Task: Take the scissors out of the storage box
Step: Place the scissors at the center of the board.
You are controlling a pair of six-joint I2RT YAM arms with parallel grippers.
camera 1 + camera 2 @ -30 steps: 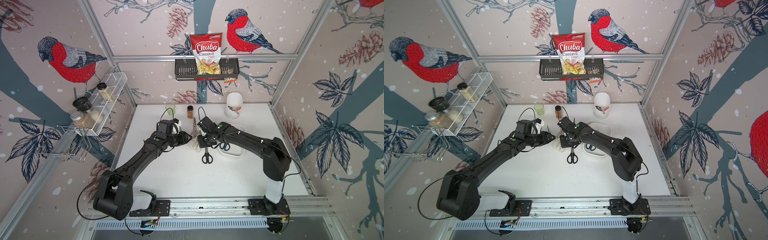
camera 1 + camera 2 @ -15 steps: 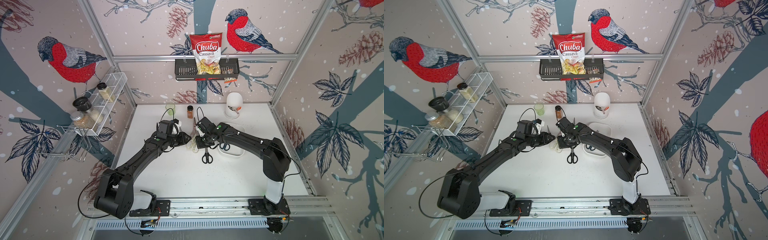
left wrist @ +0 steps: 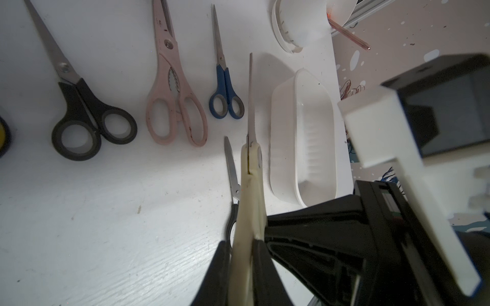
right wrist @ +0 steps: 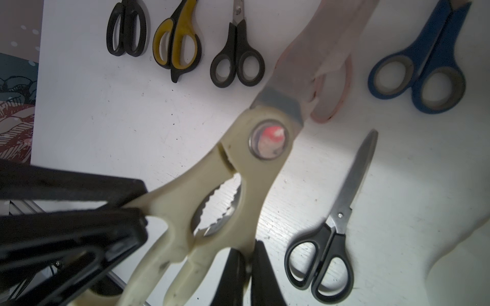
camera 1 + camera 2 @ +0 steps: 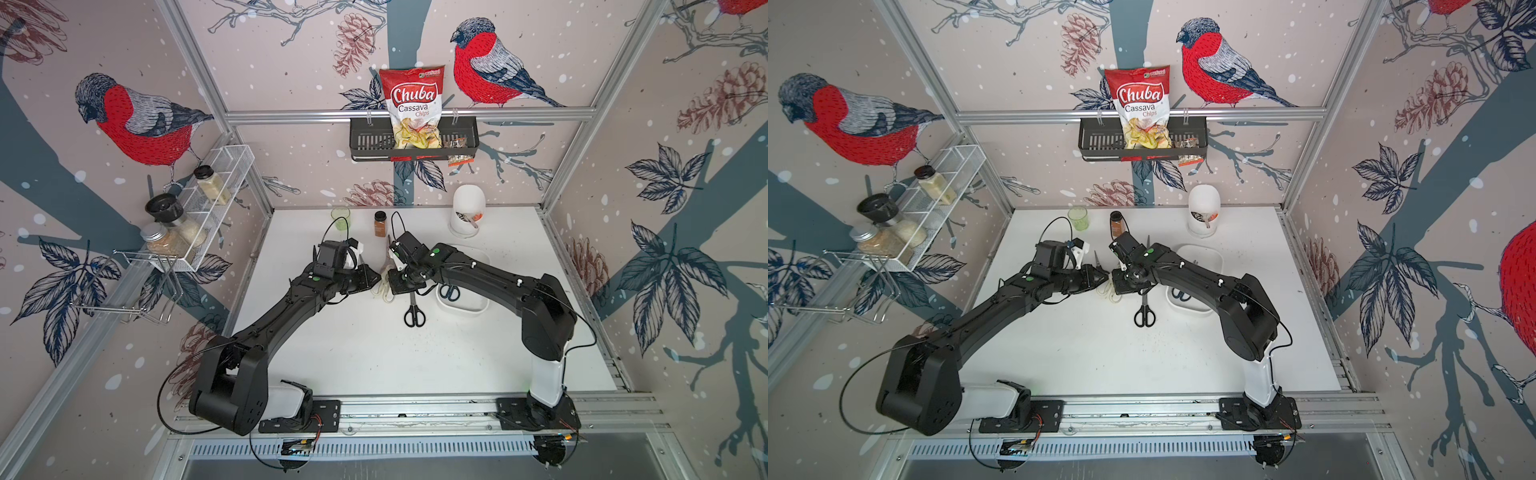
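Cream-handled scissors [image 4: 238, 164] hang well above the table between both arms, blades pointing to the back. My left gripper [image 3: 242, 245] is closing on one handle, and my right gripper [image 4: 248, 254] is shut on the other handle. In both top views the scissors [image 5: 384, 286] [image 5: 1109, 291] sit where the two grippers meet. The white storage box [image 5: 461, 309] [image 3: 302, 127] stands just right of them, under my right arm, with a dark-handled pair [image 5: 449, 292] inside. Black scissors [image 5: 414, 313] [image 4: 331, 238] lie on the table below.
Black [image 3: 79, 106], pink [image 3: 172, 92] and blue [image 3: 225, 87] scissors lie in a row on the table, with yellow-and-black [image 4: 177, 39] and small black [image 4: 237, 58] pairs beyond. A tall white container [image 5: 467, 210], spice jar [image 5: 380, 223] and green cup [image 5: 340, 218] stand at the back.
My left gripper is closing onto the cream handle. My right gripper has shifted slightly left with the scissors.
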